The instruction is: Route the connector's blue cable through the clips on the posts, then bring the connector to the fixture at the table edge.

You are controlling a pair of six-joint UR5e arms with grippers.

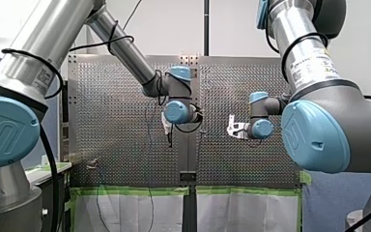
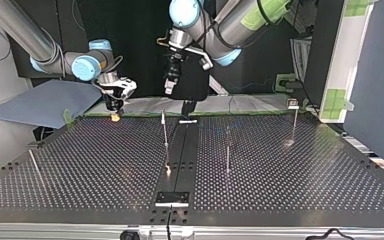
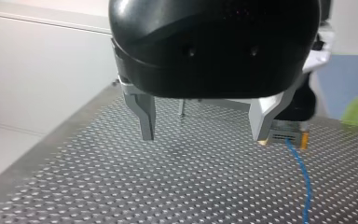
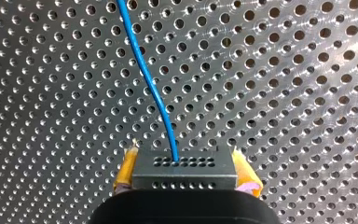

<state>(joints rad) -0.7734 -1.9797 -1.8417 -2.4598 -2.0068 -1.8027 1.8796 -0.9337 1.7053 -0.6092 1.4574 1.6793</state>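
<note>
my right gripper (image 4: pixel 184 173) is clamped on the connector (image 4: pixel 184 163), with a yellow pad (image 4: pixel 127 170) on each short end, and the grip looks square to me. the blue cable (image 4: pixel 140 65) comes out of the connector's face at the gripper's 12 o'clock and bends off toward 11, running over the perforated table (image 4: pixel 284 93). so its long axis runs pretty much crosswise, from one finger to the other

my left gripper (image 3: pixel 204 137) is spread wide with nothing in it, hovering above the table. the connector sits just outside one of its fingers at about 3 o'clock, and the cable trails off toward 5

in the top view the nearest post (image 2: pixel 165 131) is around 4 o'clock from the right gripper, then another post (image 2: pixel 227 152) and a third post (image 2: pixel 294 122) further out the same way. the clips are too small to make out

my guess is the right arm carries the connector toward that first post with the cable dragging behind, while the left is free to steer the slack
</note>
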